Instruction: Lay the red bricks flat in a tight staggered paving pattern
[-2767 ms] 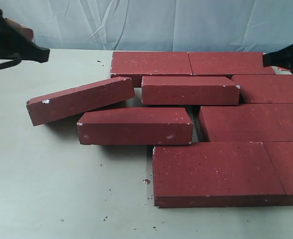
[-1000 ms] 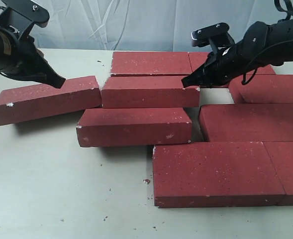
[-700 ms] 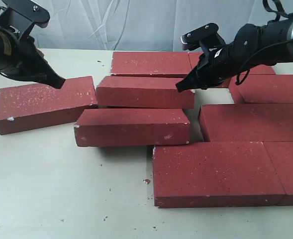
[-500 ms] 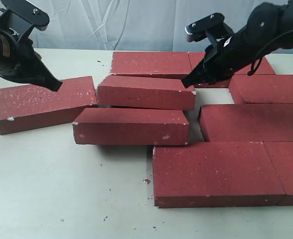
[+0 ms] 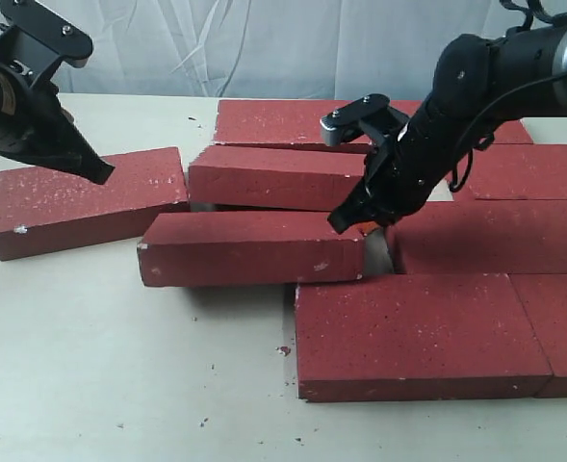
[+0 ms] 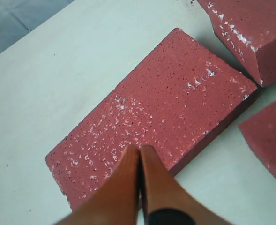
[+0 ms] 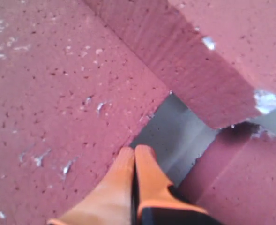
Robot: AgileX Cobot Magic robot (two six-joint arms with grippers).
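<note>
Wrist views alone show jaws pressed together over red bricks [image 6: 156, 117].

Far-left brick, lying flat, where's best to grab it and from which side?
Probably across its long thin sides near mid-length, from straight above: the far-left brick lies flat with both long sides clear, but one short end nears the tilted brick.

2 black, cabled arms [image 5: 485, 87] with orange end effector fingers [image 6: 123, 187]

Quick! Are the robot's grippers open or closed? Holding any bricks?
Left gripper: closed, holding nothing, tip over the leftmost red brick.
Right gripper: closed, holding nothing, tip at the middle red brick's corner.
</note>
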